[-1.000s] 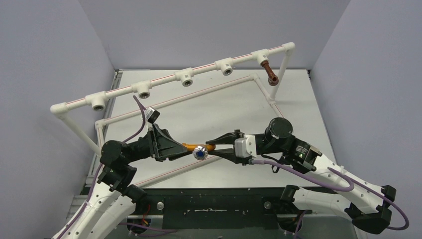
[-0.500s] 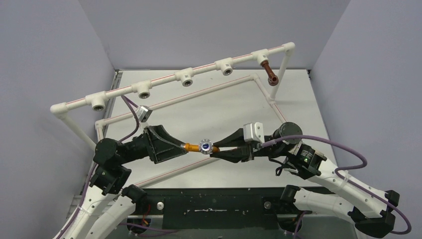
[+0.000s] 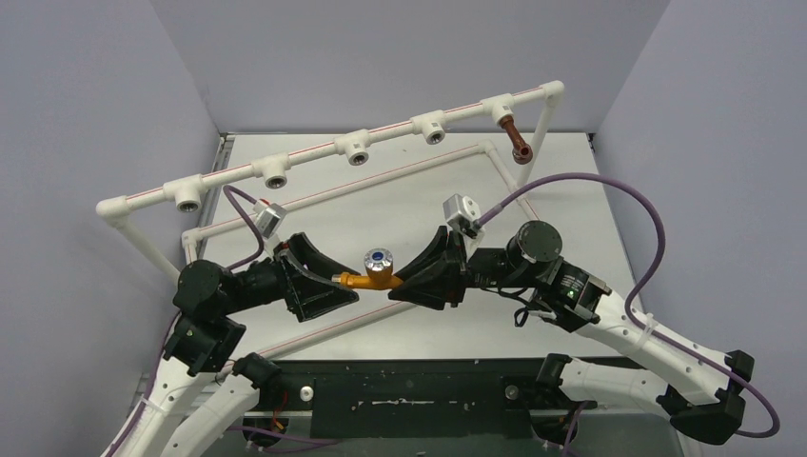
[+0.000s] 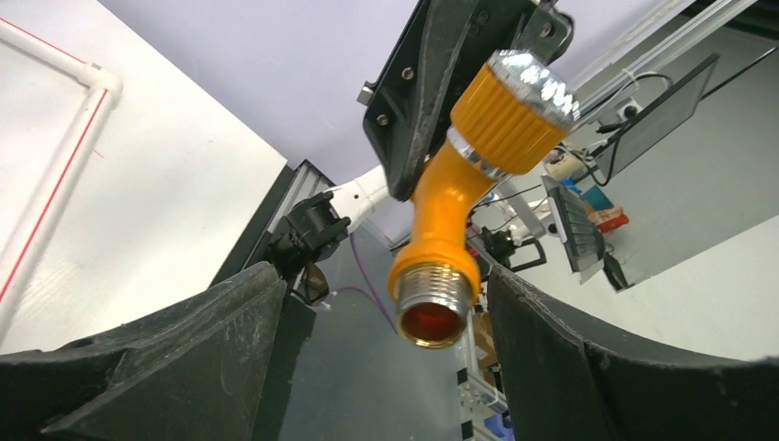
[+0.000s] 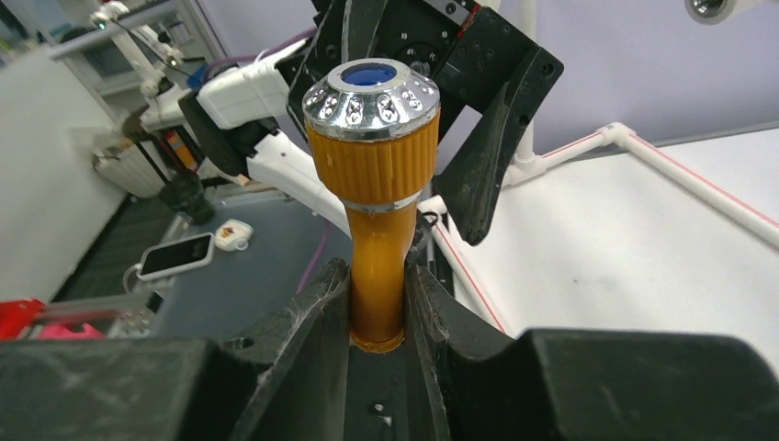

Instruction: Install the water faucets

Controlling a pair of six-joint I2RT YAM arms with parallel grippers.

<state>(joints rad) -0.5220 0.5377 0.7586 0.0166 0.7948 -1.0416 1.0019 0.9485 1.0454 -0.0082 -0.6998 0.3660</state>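
Note:
An orange-yellow water faucet [image 3: 371, 277] with a silver, blue-centred knob hangs above the table's middle. My right gripper [image 3: 400, 283] is shut on its spout; in the right wrist view both black fingers press the spout of the faucet [image 5: 372, 175] inside the gripper [image 5: 377, 285]. My left gripper [image 3: 335, 282] stands open around the threaded end. In the left wrist view that brass thread of the faucet [image 4: 432, 308] floats between the wide-apart fingers [image 4: 184, 349] of the gripper [image 4: 386, 358], touching neither. A reddish-brown faucet [image 3: 515, 140] hangs from the rightmost tee of the rail.
The white pipe frame [image 3: 314, 157] runs across the back with several open tee sockets [image 3: 357, 152]. Its lower pipe [image 3: 381, 176] crosses the table behind the grippers, and a front pipe [image 3: 324, 328] runs below them. Grey walls close in left and right.
My left gripper has opened and let go of the faucet's threaded end. The right gripper has turned the faucet so the knob faces up, and shifted slightly left.

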